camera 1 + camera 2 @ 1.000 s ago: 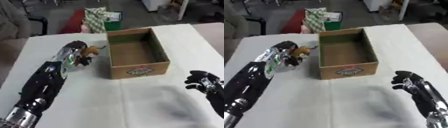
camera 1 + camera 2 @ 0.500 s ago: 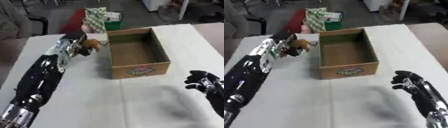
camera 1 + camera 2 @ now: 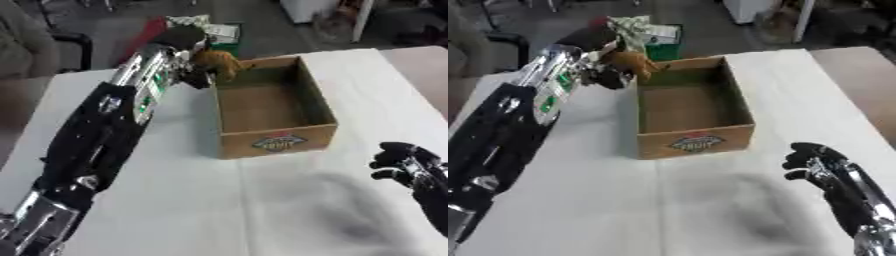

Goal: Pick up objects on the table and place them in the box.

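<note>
The left hand [image 3: 188, 55] is curled round a small brown toy [image 3: 219, 62], holding it in the air at the far left corner of the cardboard box [image 3: 271, 107], just over the rim. The toy's long axis runs roughly left to right, one thin end poking out to the right over the box's open top; which end is its head I cannot tell. The box stands open on the white table [image 3: 262, 210], long side running near to far, a printed label on its near wall. The right eye view shows more of the right hand [image 3: 815, 162] near the right edge, fingers loosely curled on nothing; the left eye view crops it.
</note>
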Action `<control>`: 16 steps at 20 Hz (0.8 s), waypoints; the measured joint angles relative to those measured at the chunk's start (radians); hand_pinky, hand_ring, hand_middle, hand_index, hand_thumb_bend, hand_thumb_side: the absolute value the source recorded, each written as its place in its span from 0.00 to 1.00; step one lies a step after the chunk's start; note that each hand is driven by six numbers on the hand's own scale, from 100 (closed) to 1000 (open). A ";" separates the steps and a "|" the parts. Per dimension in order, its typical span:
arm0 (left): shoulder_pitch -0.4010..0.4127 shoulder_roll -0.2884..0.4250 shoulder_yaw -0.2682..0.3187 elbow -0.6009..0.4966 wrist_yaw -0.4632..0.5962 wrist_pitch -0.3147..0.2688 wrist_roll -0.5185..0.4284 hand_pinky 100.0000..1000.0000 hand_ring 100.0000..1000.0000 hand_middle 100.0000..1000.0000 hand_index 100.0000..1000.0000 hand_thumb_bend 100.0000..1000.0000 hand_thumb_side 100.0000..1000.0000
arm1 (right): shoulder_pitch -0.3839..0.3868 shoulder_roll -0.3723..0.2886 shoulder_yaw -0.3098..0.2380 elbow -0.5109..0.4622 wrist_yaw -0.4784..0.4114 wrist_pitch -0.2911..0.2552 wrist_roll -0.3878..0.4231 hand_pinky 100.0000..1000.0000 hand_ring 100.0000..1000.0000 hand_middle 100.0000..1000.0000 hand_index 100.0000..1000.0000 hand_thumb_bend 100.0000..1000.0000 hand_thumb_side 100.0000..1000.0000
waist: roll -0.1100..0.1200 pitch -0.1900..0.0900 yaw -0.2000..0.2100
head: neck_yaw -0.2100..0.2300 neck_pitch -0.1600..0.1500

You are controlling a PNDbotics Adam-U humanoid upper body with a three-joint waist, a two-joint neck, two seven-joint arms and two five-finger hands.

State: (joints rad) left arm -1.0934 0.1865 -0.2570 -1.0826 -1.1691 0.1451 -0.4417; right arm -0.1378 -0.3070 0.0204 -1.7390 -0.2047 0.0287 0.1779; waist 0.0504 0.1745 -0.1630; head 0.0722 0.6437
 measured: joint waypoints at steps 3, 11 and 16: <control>0.004 -0.044 -0.018 0.014 -0.040 -0.017 0.028 0.53 0.34 0.25 0.37 0.00 0.15 | -0.008 0.000 0.005 0.000 0.000 0.001 0.004 0.59 0.64 0.56 0.73 0.00 0.53 | 0.000 0.007 -0.013 | 0.005 -0.004; 0.041 -0.101 -0.042 0.075 -0.107 -0.049 0.043 0.58 0.44 0.38 0.48 0.00 0.08 | -0.012 0.000 0.011 0.000 0.000 0.002 0.010 0.59 0.64 0.56 0.73 0.00 0.53 | 0.003 0.010 -0.022 | 0.006 -0.012; 0.051 -0.108 -0.043 0.097 -0.107 -0.058 -0.012 0.64 0.59 0.55 0.63 0.13 0.03 | -0.012 0.000 0.011 0.000 0.000 0.003 0.011 0.59 0.64 0.56 0.73 0.00 0.53 | 0.006 0.010 -0.022 | 0.005 -0.013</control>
State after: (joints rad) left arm -1.0421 0.0787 -0.2997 -0.9851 -1.2764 0.0867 -0.4534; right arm -0.1502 -0.3067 0.0309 -1.7390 -0.2047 0.0317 0.1890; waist 0.0563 0.1846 -0.1847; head 0.0775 0.6309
